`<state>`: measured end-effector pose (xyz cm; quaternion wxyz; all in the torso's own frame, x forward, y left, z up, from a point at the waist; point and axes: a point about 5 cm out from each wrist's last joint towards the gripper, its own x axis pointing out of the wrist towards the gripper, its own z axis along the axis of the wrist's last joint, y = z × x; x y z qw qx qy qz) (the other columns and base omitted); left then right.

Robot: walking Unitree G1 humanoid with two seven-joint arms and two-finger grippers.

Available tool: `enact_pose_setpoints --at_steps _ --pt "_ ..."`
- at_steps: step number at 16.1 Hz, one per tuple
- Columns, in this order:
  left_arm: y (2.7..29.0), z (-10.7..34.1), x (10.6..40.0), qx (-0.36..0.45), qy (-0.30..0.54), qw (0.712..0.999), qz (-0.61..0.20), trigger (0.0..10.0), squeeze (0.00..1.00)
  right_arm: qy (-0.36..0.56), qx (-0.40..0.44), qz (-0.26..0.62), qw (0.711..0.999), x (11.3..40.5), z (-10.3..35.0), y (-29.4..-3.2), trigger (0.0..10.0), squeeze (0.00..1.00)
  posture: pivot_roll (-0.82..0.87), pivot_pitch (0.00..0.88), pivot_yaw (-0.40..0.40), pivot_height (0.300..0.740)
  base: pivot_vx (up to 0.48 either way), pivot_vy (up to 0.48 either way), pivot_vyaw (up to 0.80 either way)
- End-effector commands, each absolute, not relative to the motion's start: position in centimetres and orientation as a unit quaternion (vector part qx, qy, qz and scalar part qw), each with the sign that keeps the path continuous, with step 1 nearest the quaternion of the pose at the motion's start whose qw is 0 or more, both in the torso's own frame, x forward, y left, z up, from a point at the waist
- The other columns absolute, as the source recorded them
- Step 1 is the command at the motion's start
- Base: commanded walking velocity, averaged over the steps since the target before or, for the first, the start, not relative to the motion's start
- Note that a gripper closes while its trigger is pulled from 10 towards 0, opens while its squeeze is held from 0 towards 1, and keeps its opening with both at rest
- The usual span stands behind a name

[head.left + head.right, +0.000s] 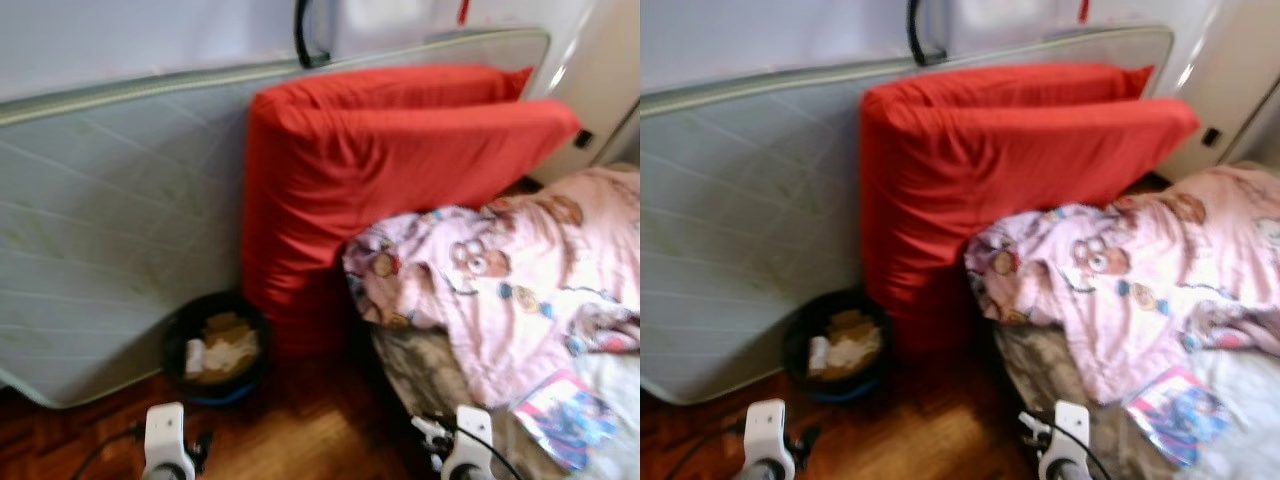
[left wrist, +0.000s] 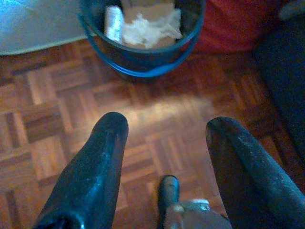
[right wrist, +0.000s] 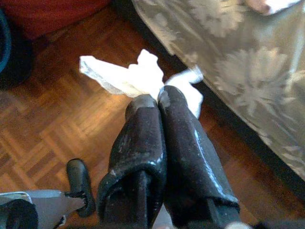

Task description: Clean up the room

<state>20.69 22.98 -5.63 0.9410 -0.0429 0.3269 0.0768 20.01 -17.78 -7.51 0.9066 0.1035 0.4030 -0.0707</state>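
Observation:
A dark round bin with a blue rim stands on the parquet floor between the grey mattress and the red one. It holds paper and cardboard scraps. In the left wrist view the bin lies just ahead of my left gripper, which is open with nothing between its fingers. My right gripper is shut on a crumpled white tissue and hangs over the floor beside the bed. Both arms show at the bottom of the head views, the left arm and the right arm.
A grey mattress leans on the wall at the left. A folded red mattress stands against it. A bed at the right carries a pink printed blanket and a colourful packet. The bed's floral cover hangs near the right gripper.

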Motion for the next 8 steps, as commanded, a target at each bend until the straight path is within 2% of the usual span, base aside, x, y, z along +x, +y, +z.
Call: enact_pose_setpoints --at_steps 1,8 --pt "22.54 -6.12 20.13 -0.049 0.339 0.936 0.075 10.0 0.0 0.407 0.098 -0.081 0.905 19.61 -7.63 -18.6 10.0 0.0 0.07 0.039 -0.032 0.736 0.0 0.296 0.0" --pt "22.74 -6.04 20.2 -0.046 0.34 0.937 0.073 10.0 0.0 0.408 0.103 -0.083 0.904 19.58 -7.66 -18.56 10.0 0.0 0.07 0.019 -0.024 0.736 0.0 0.297 0.0"
